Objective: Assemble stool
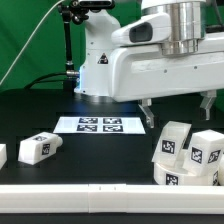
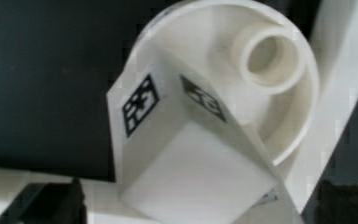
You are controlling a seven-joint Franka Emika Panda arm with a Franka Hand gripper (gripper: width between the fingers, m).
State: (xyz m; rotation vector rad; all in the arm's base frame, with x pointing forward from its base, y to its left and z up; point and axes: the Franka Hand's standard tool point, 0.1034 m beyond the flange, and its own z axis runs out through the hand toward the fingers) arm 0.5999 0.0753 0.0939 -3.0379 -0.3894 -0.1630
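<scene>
Gripper (image 1: 178, 114): released, jaws spread wide, clasping nothing; hangs from the white arm (image 1: 150, 50) just above a cluster of stool parts at the exterior view's right. In the wrist view its dark fingertips (image 2: 43, 203) flank the white parts; contact cannot be told
Seat (image 2: 220, 45): round white disc, lying flat, with a raised round socket (image 2: 274, 60) on its face; directly beneath the gripper
Tagged leg (image 2: 176, 150): chunky white block on the seat, black-and-white tags on two faces
Clustered legs (image 1: 190, 152): several tagged blocks, close together, standing on the seat
Lone leg (image 1: 38, 148): lying well apart, toward the exterior view's left
Marker board (image 1: 100, 125): flat on the surface, between the lone leg and the cluster, farther back
White rail (image 1: 90, 190): runs along the near edge
</scene>
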